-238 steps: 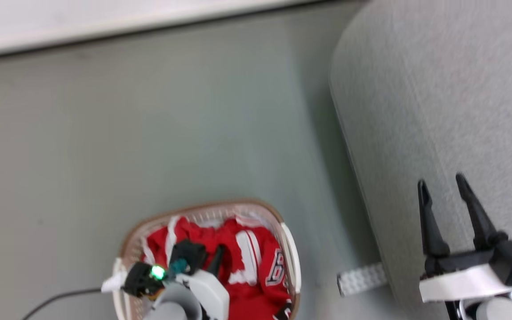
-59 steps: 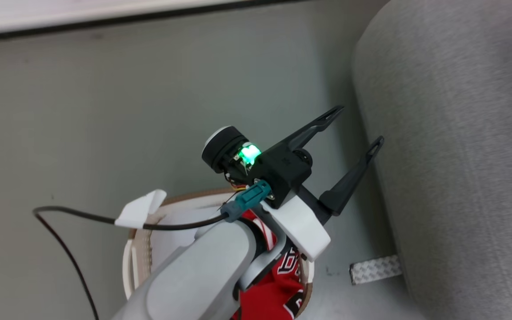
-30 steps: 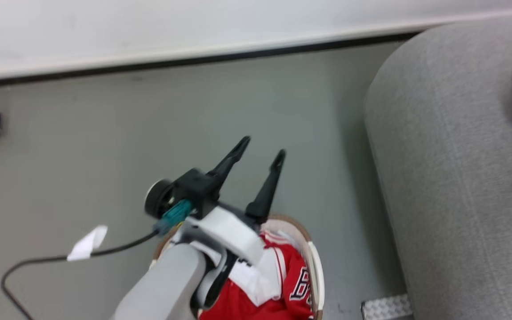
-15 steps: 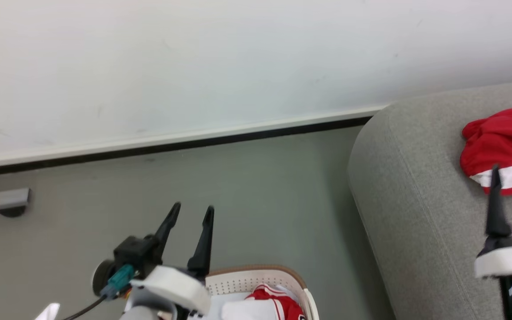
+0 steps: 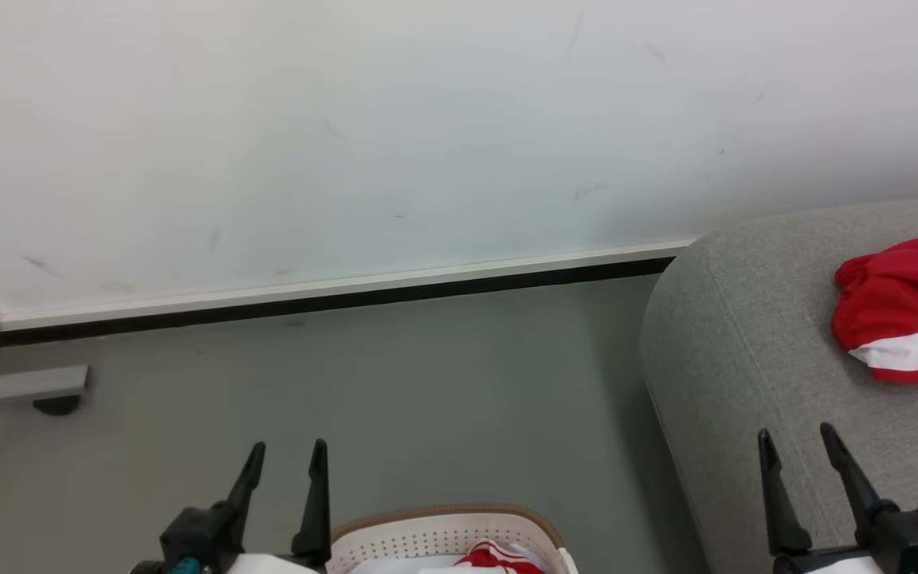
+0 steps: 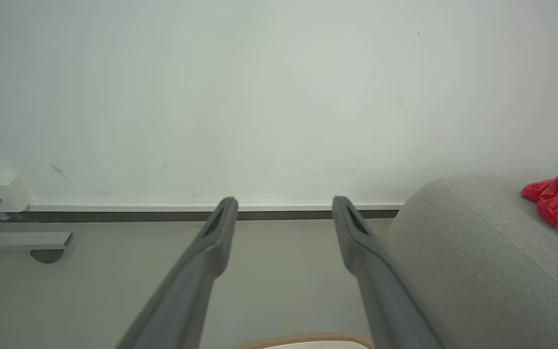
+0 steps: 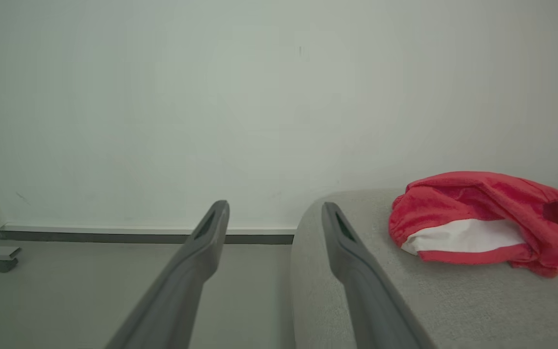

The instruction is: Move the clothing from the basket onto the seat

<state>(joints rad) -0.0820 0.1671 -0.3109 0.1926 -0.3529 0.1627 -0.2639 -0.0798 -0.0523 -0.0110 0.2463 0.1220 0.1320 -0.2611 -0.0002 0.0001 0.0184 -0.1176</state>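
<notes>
Far left, at the foot of the wall: grey metal bracket [image 5: 29,384] on the floor [image 5: 427,383]. Lower left of the head view: left gripper [image 5: 287,451], fingers spread wide, pinching nothing. Just right of it, at the bottom edge: white perforated basket [image 5: 427,536] with brown rim, red-and-white clothing [image 5: 499,556] peeking inside. Further right: grey sofa [image 5: 746,359]. Over its near part: right gripper [image 5: 795,435], likewise spread, pinching nothing. Far right, lying on the sofa: crumpled red garment [image 5: 901,319] with a white band.

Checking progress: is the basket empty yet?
Not empty. In the head view, red and white clothing lies inside the basket, at the picture's bottom edge.
</notes>
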